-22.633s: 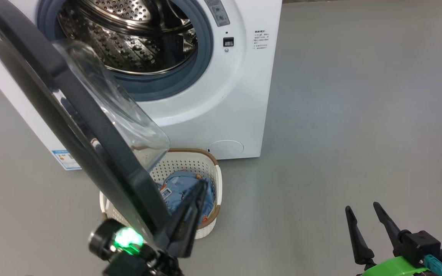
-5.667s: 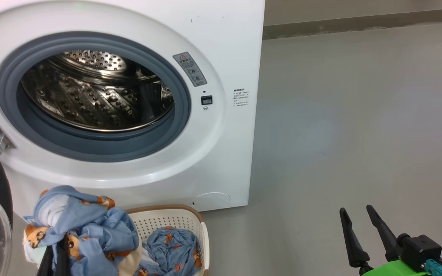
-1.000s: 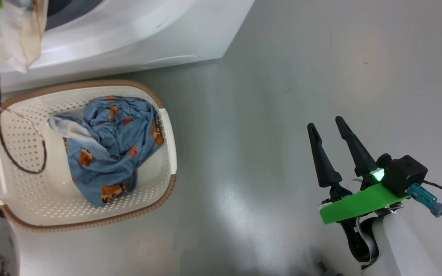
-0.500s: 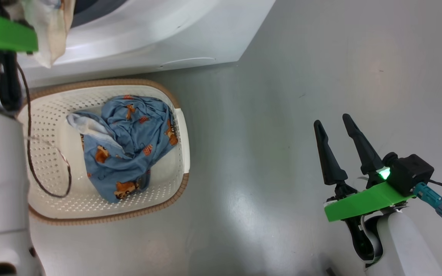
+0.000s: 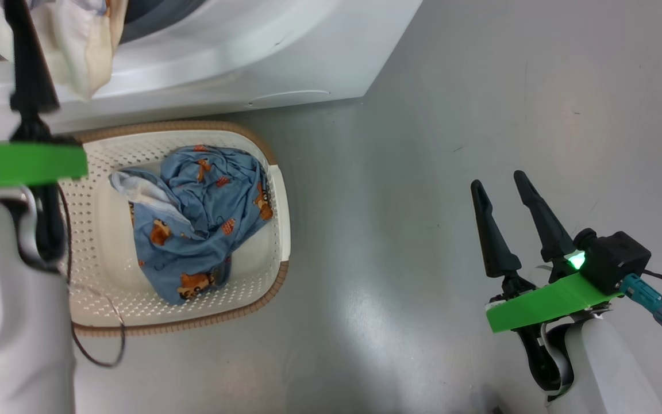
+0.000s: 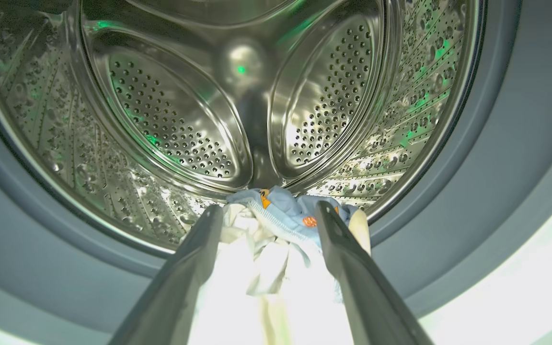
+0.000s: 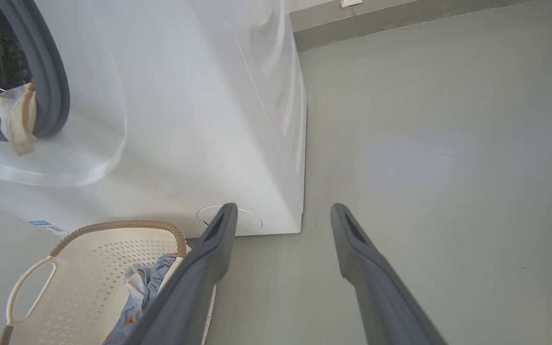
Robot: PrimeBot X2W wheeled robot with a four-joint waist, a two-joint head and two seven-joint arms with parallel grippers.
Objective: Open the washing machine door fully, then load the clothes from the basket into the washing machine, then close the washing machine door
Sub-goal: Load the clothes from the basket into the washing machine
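Left gripper (image 6: 269,208): spread wide at the drum (image 6: 170,120) mouth, pinching nothing; bundle (image 6: 266,268) lying loose between the fingers (image 6: 180,278).
Bundle: blue and cream pieces, draped over the near lip of the seal (image 6: 496,167), half in and half out; cream tail hanging down the washer (image 5: 285,57) front.
Why there: probably let go at the lip, too shallow to drop inside; needs a push farther in before closing up.
Basket (image 5: 281,201): on the floor (image 5: 411,190) just near of the washer, below the opening; handy for short lifts.
Blue garment (image 5: 204,218): crumpled in the basket's right half; one more load, by the look of it.
Right gripper (image 5: 497,179): spread, holding nothing, parked over bare floor well right of the basket, out of the left arm's (image 5: 15,322) way.
Edges: seal lip apt to snag the hanging tail; basket rim close under the left arm.
Room: deep drum beyond the bundle; wide floor to the right.
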